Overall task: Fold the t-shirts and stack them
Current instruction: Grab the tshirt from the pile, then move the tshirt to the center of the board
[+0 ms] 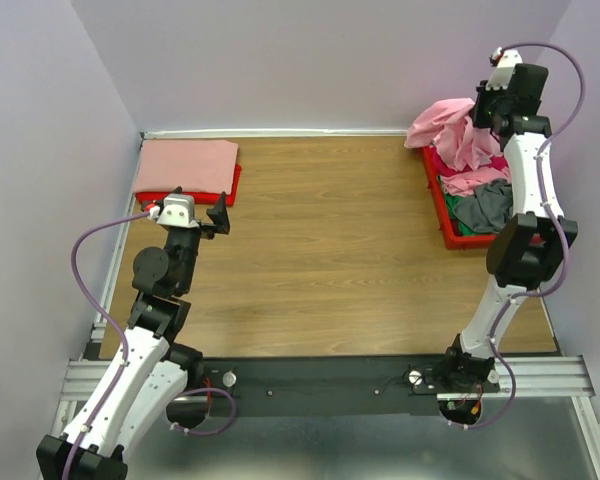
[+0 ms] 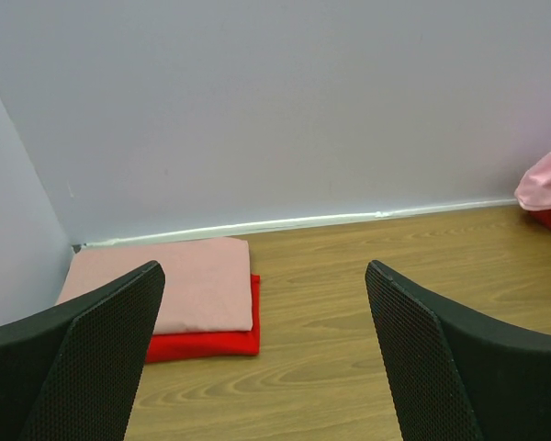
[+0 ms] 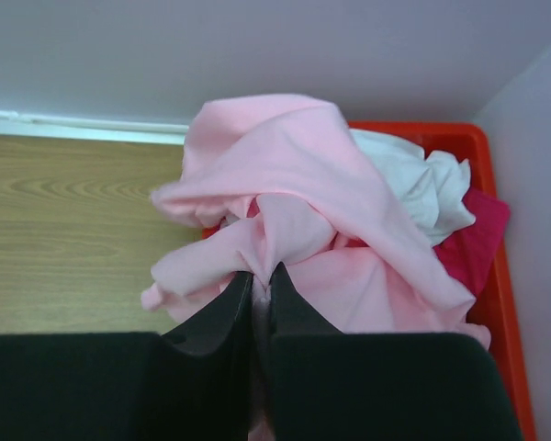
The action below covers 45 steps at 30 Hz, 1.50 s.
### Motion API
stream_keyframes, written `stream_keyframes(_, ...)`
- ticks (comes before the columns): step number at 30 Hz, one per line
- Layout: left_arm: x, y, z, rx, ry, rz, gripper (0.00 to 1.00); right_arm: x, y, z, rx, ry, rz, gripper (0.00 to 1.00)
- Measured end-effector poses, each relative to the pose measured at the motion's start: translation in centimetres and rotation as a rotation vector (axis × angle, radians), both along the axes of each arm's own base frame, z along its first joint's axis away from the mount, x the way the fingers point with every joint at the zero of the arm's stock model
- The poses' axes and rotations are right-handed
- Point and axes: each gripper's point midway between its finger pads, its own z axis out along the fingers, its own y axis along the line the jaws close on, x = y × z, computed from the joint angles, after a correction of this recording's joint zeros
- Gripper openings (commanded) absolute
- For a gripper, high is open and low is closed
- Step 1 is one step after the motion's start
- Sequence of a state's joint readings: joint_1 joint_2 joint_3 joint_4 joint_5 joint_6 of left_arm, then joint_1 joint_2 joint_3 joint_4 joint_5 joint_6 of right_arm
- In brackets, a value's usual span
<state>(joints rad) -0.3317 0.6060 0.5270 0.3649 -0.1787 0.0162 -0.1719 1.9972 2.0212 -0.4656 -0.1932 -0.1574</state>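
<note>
The left gripper (image 2: pixel 264 276) hangs above the wooden table (image 1: pixel 330 220) with its 2 fingers (image 2: pixel 101 358) spread wide and nothing between them. Just ahead of it and a little to its left, against the back wall, lie 2 folded t-shirts in a stack: a salmon t-shirt (image 2: pixel 179 285) on top of a red t-shirt (image 2: pixel 211 340), whose edge shows along the near and right sides. The gripper touches neither.

Far off to its right, the right gripper (image 3: pixel 260 276) is raised over the red tray (image 3: pixel 496 152), its jaws pinched together on a fold of the light pink t-shirt (image 3: pixel 285 175). That shirt bunches up in front of the fingertips and drapes down over the tray's left rim toward the table. Beyond it and to the gripper's right sit a crumpled white t-shirt (image 3: pixel 413 184) and a magenta t-shirt (image 3: pixel 482 230). In the top view a grey t-shirt (image 1: pixel 485 205) lies in the tray below the raised arm, nearer the arm's base.
</note>
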Motion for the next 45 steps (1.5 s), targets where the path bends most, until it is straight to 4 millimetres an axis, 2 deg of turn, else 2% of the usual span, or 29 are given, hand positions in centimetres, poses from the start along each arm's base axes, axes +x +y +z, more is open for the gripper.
stream_keyframes(3, 0.0, 0.0, 0.0, 0.0, 0.0, 0.0, 0.97, -0.8, 0.3, 2.7, -0.005, -0.048, 0.009, 0.07)
stream_keyframes(9, 0.0, 0.0, 0.0, 0.001, 0.0, 0.0, 0.97, -1.7, 1.3, 5.0, 0.004, -0.089, 0.048, 0.06)
stream_keyframes(12, 0.0, -0.1, 0.0, 0.002, 0.0, -0.003, 0.95, -2.7, 3.1, 6.2, 0.026, -0.104, 0.147, 0.06)
stream_keyframes(14, 0.0, -0.2, 0.0, 0.005, -0.001, -0.01, 0.95, -4.1, 5.0, 7.8, 0.043, -0.127, 0.242, 0.06)
stream_keyframes(17, -0.1, -0.4, 0.0, 0.008, -0.002, -0.022, 0.95, -7.4, 9.4, 11.5, 0.046, -0.192, 0.429, 0.07)
stream_keyframes(20, -0.1, -0.6, 0.0, 0.011, -0.004, -0.033, 0.94, -12.0, 15.7, 14.9, 0.03, -0.258, 0.657, 0.08)
stream_keyframes(23, -0.2, -0.7, 0.1, 0.012, -0.007, -0.04, 0.95, -18.2, 22.3, 16.8, 0.044, -0.31, 0.915, 0.09)
stream_keyframes(24, -0.2, -0.7, 0.2, 0.012, -0.009, -0.041, 0.95, -19.6, 23.5, 16.7, 0.053, -0.312, 0.969, 0.09)
stream_keyframes(26, -0.3, -0.8, 0.3, 0.013, -0.012, -0.045, 0.95, -21.8, 25.0, 15.8, 0.072, -0.294, 1.043, 0.09)
stream_keyframes(28, -0.4, -0.8, 0.4, 0.014, -0.016, -0.049, 0.95, -22.8, 25.9, 14.0, 0.091, -0.254, 1.083, 0.09)
stream_keyframes(30, -0.5, -1.0, 0.5, 0.018, -0.022, -0.058, 0.95, -23.6, 27.0, 10.8, 0.117, -0.178, 1.119, 0.11)
stream_keyframes(34, -0.8, -1.3, 0.8, 0.028, -0.034, -0.077, 0.95, -26.5, 30.2, 1.5, 0.18, 0.057, 1.21, 0.14)
stream_keyframes(36, -0.9, -1.5, 0.8, 0.035, -0.038, -0.09, 0.94, -28.0, 30.8, -1.6, 0.199, 0.146, 1.233, 0.41)
stream_keyframes(37, -1.0, -1.7, 0.8, 0.039, -0.04, -0.102, 0.95, -28.5, 30.9, -2.9, 0.204, 0.18, 1.236, 0.71)
stream_keyframes(38, -1.0, -1.8, 0.8, 0.041, -0.041, -0.108, 0.95, -28.7, 30.6, -4.3, 0.195, 0.209, 1.225, 0.83)
stream_keyframes(41, -1.1, -2.4, 0.9, 0.053, -0.044, -0.14, 0.95, -28.3, 29.9, -6.5, 0.149, 0.239, 1.182, 0.99)
stream_keyframes(45, -1.4, -3.4, 0.8, 0.069, -0.048, -0.198, 0.94, -27.7, 28.3, -7.4, 0.08, 0.232, 1.121, 1.0)
